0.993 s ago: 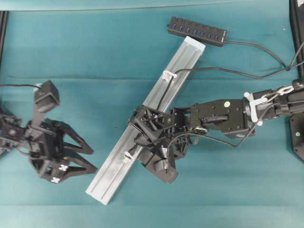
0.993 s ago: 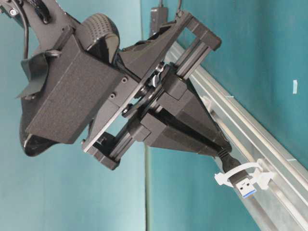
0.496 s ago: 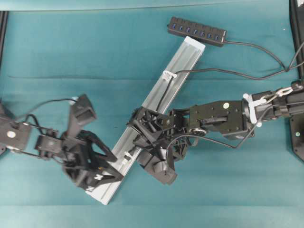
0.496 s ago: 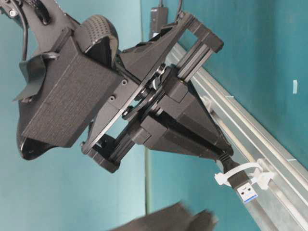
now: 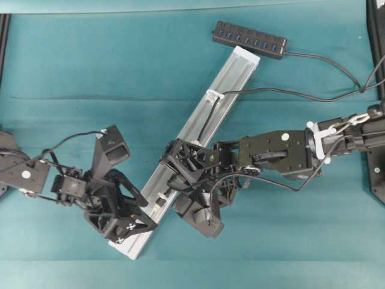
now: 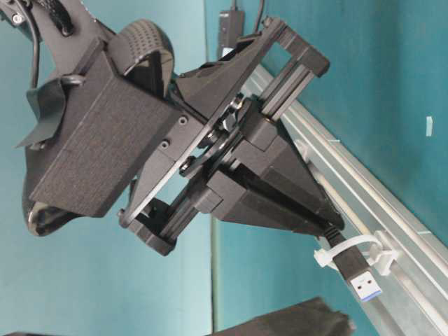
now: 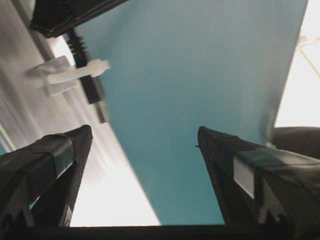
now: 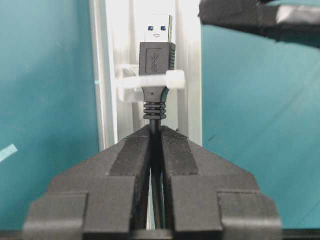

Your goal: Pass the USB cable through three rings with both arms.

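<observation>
Handover is the step we judge to be in hand, at the ring nearest the low end of the rail. In the left wrist view, the left pincer (image 7: 145, 165) stands spread wide, nothing between its fingers, and the plug (image 7: 92, 87) of the USB cable sits at about eleven o'clock from its gap, apart from both fingers. We should bring that gap up around the plug body past the ring (image 7: 70, 75), not around the ring itself, and close only once the plug lies squarely between the fingers.

In the right wrist view, the right pincer (image 8: 156, 137) is pressed together, pinching the USB cable (image 8: 156, 112) just behind the ribbed strain relief. The plug has passed through the white ring (image 8: 150, 82), its metal tip pointing to twelve o'clock along the silver rail (image 8: 112, 65). We should hold it steady and in line with the rail, and let go only after the left side grips, or the plug may slip back.

Overhead, the cable also runs through a farther ring (image 5: 213, 95) near the rail's top end, toward the black hub (image 5: 249, 39) at one o'clock on the teal worktop (image 5: 90, 54). We cannot make out a middle ring there, the right arm covering it.
</observation>
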You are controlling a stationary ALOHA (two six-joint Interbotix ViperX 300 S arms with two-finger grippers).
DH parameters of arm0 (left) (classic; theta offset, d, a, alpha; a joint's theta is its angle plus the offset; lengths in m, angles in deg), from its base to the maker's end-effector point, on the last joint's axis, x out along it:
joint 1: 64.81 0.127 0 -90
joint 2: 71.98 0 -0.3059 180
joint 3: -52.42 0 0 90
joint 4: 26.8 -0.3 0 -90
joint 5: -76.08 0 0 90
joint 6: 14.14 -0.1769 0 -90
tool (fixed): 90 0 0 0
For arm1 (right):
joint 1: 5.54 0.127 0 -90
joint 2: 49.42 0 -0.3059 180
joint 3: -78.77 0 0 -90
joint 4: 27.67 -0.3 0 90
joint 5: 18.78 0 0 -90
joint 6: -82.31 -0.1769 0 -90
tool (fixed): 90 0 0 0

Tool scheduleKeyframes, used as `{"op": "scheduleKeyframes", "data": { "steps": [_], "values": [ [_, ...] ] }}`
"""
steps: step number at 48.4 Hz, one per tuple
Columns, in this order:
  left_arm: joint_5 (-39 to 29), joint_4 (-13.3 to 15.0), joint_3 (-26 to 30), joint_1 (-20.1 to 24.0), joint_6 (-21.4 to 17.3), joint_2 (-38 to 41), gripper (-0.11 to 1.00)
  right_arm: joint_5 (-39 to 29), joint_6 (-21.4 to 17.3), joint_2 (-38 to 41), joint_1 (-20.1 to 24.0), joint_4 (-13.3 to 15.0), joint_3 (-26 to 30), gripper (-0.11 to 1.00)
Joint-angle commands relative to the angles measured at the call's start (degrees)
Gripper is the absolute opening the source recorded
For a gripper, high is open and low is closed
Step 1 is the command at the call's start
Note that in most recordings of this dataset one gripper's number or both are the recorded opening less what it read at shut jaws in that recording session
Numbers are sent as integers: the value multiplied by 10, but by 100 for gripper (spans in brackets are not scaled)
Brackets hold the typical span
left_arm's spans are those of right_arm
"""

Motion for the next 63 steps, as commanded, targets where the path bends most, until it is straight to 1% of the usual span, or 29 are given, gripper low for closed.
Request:
{"op": "scheduleKeyframes", "data": {
  "steps": [1, 8, 19, 51, 57, 63],
  "values": [
    [18, -4, 8, 3, -1, 13, 92, 7, 2, 2, 7, -4, 10, 7],
    [42, -4, 15, 9, -1, 30, 89, 9, 1, 4, 9, -5, 14, 7],
    [41, -4, 12, 20, -1, 36, 88, 9, 1, 4, 11, -5, 14, 7],
    [46, -2, 20, 28, -2, 57, 85, 14, -1, 4, 13, -8, 16, 7],
    [46, -4, 22, 30, -2, 57, 80, 14, -2, 4, 13, -8, 16, 7],
    [41, -4, 27, 30, -1, 59, 67, 14, -2, 4, 13, -8, 17, 7]
  ]
}}
